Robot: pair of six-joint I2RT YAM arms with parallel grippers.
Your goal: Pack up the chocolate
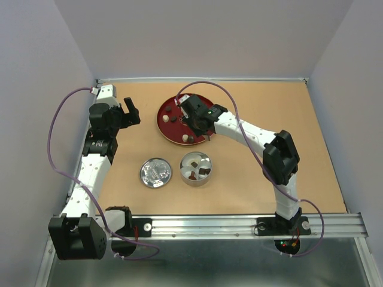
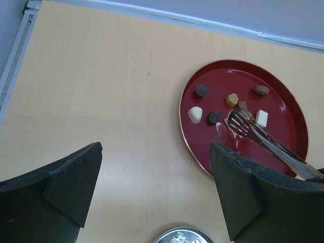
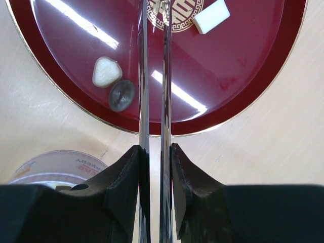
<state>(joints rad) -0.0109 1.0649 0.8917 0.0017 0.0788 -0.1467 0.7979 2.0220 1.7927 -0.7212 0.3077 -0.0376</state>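
Several chocolate pieces lie on the red plate: a dark round one, a cream one, a dark oval, a tan one, a brown one and a white square. My right gripper is shut on the metal tongs. The tongs' tips rest over the plate's middle beside a small brown piece. The round tin holds a few pieces in white cups. My left gripper is open and empty, left of the plate.
The tin's silver lid lies left of the tin, and its edge shows in the left wrist view. A round printed rim shows below the plate; I cannot tell whether it is tin or lid. Walls enclose the table.
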